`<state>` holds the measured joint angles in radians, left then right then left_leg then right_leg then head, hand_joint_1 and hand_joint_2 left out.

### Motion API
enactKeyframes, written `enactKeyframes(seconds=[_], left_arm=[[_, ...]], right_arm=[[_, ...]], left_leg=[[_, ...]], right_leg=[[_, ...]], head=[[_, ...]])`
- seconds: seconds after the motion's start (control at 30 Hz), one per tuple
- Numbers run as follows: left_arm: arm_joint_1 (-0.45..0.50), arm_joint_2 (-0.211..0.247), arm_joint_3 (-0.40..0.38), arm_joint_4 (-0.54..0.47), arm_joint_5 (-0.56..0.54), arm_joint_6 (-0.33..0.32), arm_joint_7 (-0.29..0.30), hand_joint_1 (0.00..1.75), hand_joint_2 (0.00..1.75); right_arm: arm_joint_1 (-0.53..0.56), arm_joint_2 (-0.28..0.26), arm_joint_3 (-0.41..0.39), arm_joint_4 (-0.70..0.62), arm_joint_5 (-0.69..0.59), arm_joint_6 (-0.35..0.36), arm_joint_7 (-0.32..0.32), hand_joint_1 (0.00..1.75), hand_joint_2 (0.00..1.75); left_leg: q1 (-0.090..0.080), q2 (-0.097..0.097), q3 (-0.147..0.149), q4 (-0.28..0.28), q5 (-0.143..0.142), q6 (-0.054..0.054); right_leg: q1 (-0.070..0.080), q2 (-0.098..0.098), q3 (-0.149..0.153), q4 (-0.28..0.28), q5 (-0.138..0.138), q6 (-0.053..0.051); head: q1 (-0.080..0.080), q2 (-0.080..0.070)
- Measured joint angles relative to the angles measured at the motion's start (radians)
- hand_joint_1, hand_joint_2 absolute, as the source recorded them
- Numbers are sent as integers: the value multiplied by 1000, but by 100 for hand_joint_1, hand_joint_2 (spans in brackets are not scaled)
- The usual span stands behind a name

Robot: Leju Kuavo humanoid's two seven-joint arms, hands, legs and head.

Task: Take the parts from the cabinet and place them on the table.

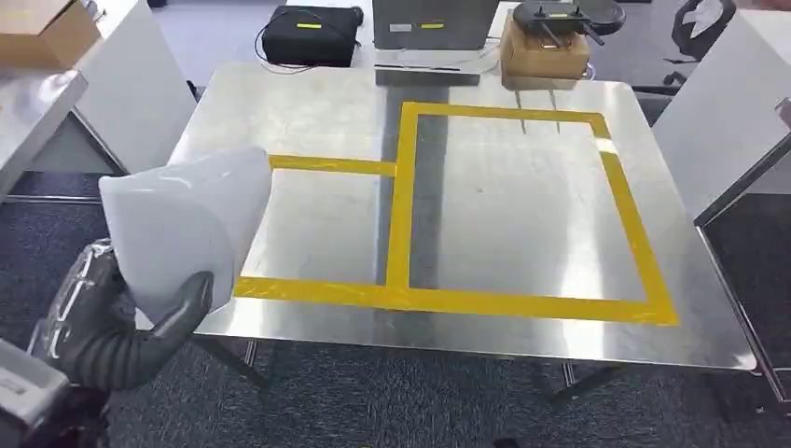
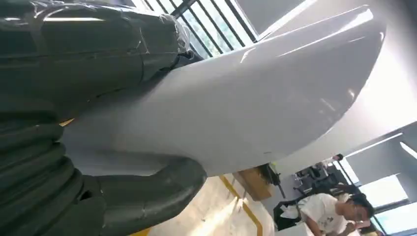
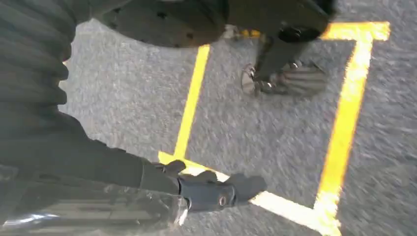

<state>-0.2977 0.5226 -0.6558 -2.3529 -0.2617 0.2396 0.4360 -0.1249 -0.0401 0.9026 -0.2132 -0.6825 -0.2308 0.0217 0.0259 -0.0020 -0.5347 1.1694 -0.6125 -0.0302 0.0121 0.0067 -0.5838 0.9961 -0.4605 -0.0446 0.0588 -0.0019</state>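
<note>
The robot's left hand (image 1: 140,327) grips a curved white part (image 1: 191,219) from below at the near-left corner of the steel worktop (image 1: 504,205), thumb wrapped up over the part's lower edge. The part rides partly above the worktop's left margin, its long axis running from the hand up and away over the surface, its far edge overlapping the yellow tape outline (image 1: 522,210). The taped bays lie ahead and to the right, so the left arm is the one placed to set it down. The right hand (image 3: 206,189) hangs over grey carpet with yellow floor tape (image 3: 344,123), holding nothing, fingers loosely extended. Beyond the worktop sit a cardboard box (image 1: 544,51) and a black case (image 1: 310,35).
</note>
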Motion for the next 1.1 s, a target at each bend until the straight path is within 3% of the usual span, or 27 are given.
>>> enactKeyframes(seconds=[0.07, 0.1, 0.13, 0.17, 0.23, 0.27, 0.3, 0.33, 0.43, 0.6, 0.67, 1.1], left_arm=[[3, 1, 0, 0, 0, 0, 1, 175, 175], [3, 1, 0, 0, 0, 0, 1, 175, 175], [3, 2, 0, 0, 0, 0, 1, 175, 175], [3, 3, 0, 0, 0, 0, 1, 175, 175], [3, 3, 0, 0, 0, 0, 1, 175, 175], [5, 3, -1, 2, 0, 0, 1, 175, 175], [7, 3, -1, 2, -1, -2, 3, 175, 175], [11, 3, -2, 2, -2, -4, 4, 175, 175], [8, 3, -1, -1, -16, -8, 0, 175, 175], [8, 3, -1, -3, -19, -12, -1, 175, 175], [8, 3, -1, -3, -19, -14, -1, 175, 175], [8, 3, -1, -8, -30, -16, -6, 175, 175]], right_arm=[[0, 2, 0, -1, 0, 0, 0, 0, 175], [2, 2, 0, -1, 0, 0, 0, 0, 175], [4, 3, 0, -1, 0, 0, 0, 0, 175], [5, 4, 0, 0, 0, 0, 0, 0, 175], [3, 4, 0, -1, 0, 0, 0, 0, 175], [3, 4, 0, 0, 1, 0, 1, 0, 175], [1, 3, 0, 0, 2, 1, 5, 0, 175], [1, 3, 0, 0, 2, 1, 10, 0, 175], [2, 2, 0, 0, 0, 5, 9, 0, 175], [-3, 2, 0, 0, -1, 10, 8, 0, 175], [-3, 2, 0, 0, -1, 10, 8, 0, 175], [-5, 5, 0, -1, -7, 18, 8, 0, 175]], left_leg=[[-1, 0, -93, 113, -69, -5], [-2, 0, -126, 134, -89, -6], [-3, 1, -140, 122, -77, -5], [-4, 1, -139, 79, -36, -2], [-4, 5, -111, -71, 116, 4], [-5, 14, -108, -97, 152, -10], [-3, 16, -110, -112, 150, 1], [-7, 15, -110, -110, 143, 15], [-11, 9, -110, -111, 136, 18], [-16, 3, -109, -111, 129, 27], [-18, 1, -108, -111, 128, 28], [-19, 0, -105, -111, 129, 30]], right_leg=[[3, 1, 13, 0, -18, -1], [5, 1, 23, 1, -28, -1], [5, 2, 36, 1, -38, -1], [6, 3, 52, 1, -49, 1], [5, 3, 83, 6, -70, 6], [16, 6, 80, 10, -83, 14], [18, 12, 78, 21, -90, 16], [19, 11, 77, 18, -90, 16], [16, 8, 82, 11, -95, 15], [11, 4, 86, 3, -101, 23], [8, 1, 86, 3, -104, 28], [8, 0, 89, 2, -102, 33]], head=[[-16, 0], [-19, 0], [-21, 0], [-26, 0], [-38, 0], [-44, 0], [-48, 0], [-40, 0], [-37, 0], [-33, 0], [-33, 0], [-34, 0]])
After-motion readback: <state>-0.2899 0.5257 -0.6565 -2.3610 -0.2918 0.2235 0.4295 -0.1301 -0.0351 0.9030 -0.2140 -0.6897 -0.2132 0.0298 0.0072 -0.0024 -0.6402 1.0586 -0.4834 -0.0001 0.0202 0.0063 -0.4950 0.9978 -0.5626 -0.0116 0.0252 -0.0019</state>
